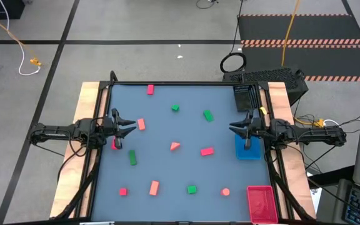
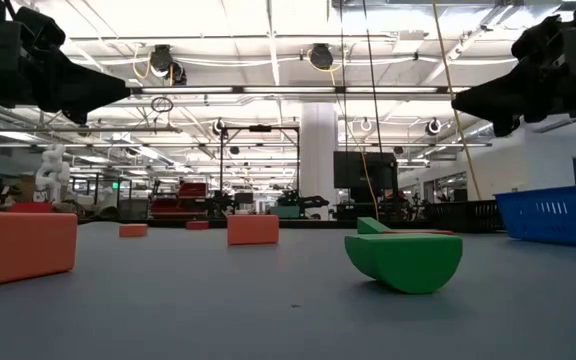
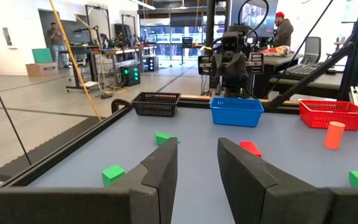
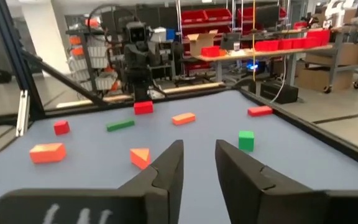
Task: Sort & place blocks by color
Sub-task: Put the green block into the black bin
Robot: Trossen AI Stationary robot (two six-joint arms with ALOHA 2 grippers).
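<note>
The blocks lie scattered on the grey-blue mat. Among them are a green block, a green bar, a salmon wedge, a red bar, a red cube and a salmon round one. Each rests on the mat. My left gripper hovers level at the table's left edge, open, with nothing between its fingers. My right gripper hovers level at the right edge, beside the blue tray. It is open too, and its fingers hold nothing.
Three trays stand along the table's right side: a black tray at the far end, a blue tray in the middle and a red tray at the near end. A black frame rims the mat. People and shelves show beyond the table.
</note>
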